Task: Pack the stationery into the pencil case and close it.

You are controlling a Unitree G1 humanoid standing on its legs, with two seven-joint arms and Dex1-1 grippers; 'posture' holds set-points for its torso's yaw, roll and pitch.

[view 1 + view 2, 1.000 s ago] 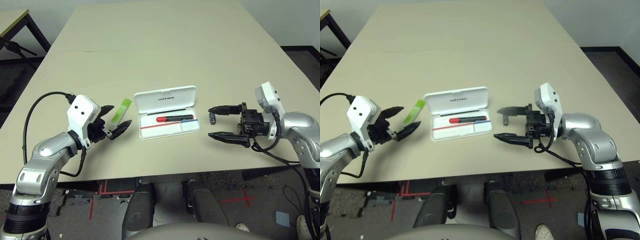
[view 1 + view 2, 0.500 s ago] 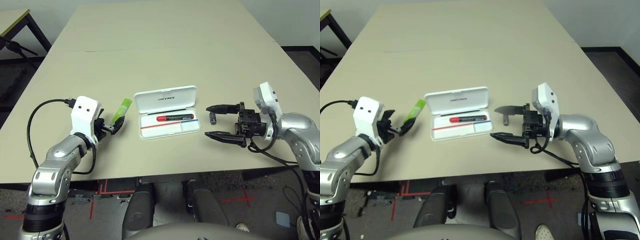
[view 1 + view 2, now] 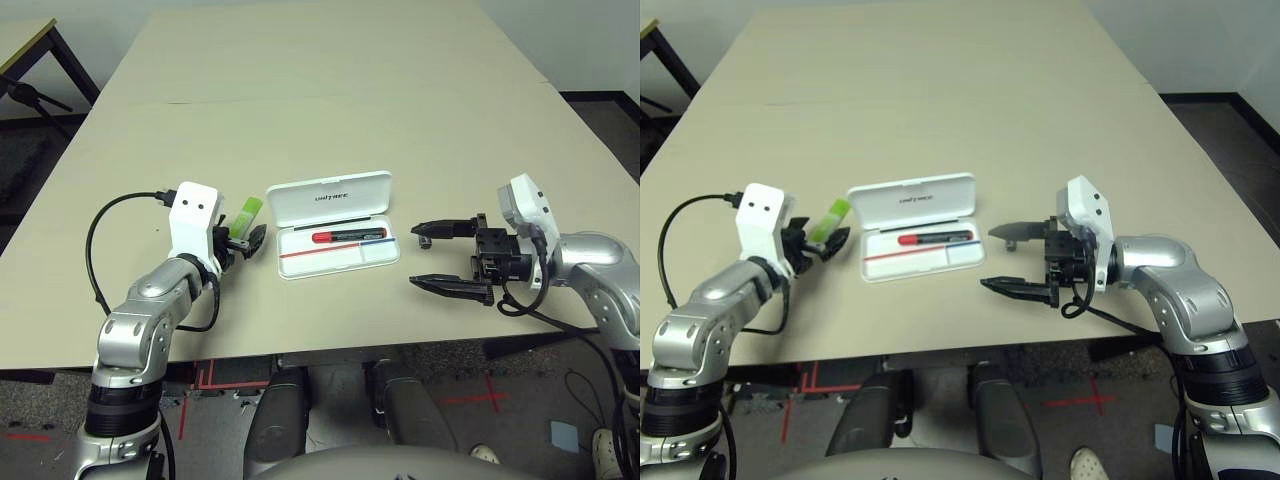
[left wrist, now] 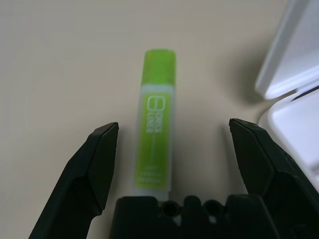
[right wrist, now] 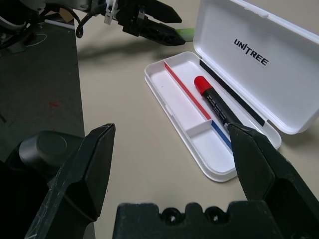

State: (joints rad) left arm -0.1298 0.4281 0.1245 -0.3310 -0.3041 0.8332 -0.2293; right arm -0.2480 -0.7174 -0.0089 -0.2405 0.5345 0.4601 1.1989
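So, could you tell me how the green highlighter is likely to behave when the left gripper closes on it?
The highlighter looks rigid plastic, so probably stiff and light. Its smooth, slim barrel may slip or roll between the left gripper fingers, which straddle it, open.

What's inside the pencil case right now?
The open pencil case holds the red marker in its rear compartment; the front compartments look empty. The green highlighter lies outside on the table, between the left gripper's open fingers.

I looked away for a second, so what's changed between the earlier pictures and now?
The left gripper moved in toward the highlighter and now straddles it, open, not gripping. The right gripper drifted slightly toward the robot, open. The case and marker stayed put.
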